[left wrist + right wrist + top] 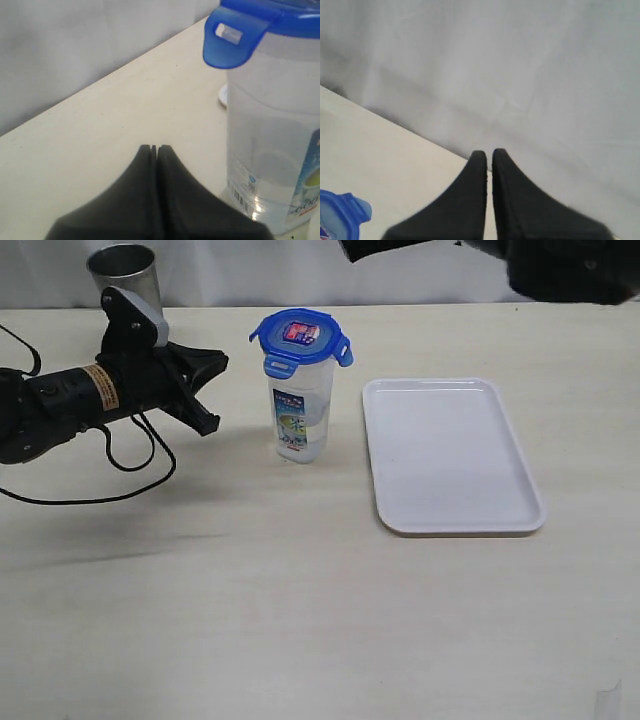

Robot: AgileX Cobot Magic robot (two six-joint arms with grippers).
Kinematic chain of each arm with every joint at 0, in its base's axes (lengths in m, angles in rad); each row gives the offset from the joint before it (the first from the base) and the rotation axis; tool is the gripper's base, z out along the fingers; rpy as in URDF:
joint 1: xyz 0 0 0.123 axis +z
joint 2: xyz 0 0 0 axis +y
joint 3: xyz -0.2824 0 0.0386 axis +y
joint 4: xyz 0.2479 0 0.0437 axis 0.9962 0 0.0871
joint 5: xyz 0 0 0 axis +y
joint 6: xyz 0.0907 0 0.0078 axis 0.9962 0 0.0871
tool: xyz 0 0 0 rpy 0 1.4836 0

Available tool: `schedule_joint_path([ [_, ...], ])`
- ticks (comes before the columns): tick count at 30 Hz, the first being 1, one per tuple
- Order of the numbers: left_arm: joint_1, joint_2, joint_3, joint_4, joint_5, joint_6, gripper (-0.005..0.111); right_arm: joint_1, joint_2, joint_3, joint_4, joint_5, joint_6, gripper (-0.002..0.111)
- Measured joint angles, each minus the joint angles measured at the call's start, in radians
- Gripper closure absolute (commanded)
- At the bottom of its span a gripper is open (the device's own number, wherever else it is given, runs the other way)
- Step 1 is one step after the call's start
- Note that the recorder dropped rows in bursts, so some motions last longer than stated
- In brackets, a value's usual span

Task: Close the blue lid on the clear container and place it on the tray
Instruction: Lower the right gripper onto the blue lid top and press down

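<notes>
Though near the tray (452,456), the clear container (300,418) stands off its rim.

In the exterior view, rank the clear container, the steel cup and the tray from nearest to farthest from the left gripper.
1. The clear container, just right of the left gripper, mid-table.
2. The steel cup, behind the arm at the table's back edge, and the tray, right of the container, are too close to call.
</notes>
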Motion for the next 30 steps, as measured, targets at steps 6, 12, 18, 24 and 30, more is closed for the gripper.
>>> schedule_joint_path([
  [6,0.0,0.0,0.0,0.013,0.024,-0.026,0.107,-0.013,0.059,-0.271,0.932,0.161,-0.891,0.104],
  [12,0.0,-0.002,0.0,0.122,0.037,-0.105,0.107,-0.039,0.161,-0.461,1.532,0.342,-1.398,0.104],
  [18,0.0,-0.002,0.0,0.173,0.037,-0.148,0.107,-0.039,0.277,-0.482,1.609,0.386,-1.468,0.104],
  [24,0.0,-0.002,0.0,0.187,0.016,-0.15,0.107,-0.039,0.332,-0.482,1.616,0.39,-1.482,0.104],
  [30,0.0,-0.002,0.0,0.187,0.004,-0.15,0.107,-0.039,0.361,-0.482,1.616,0.388,-1.485,0.104],
])
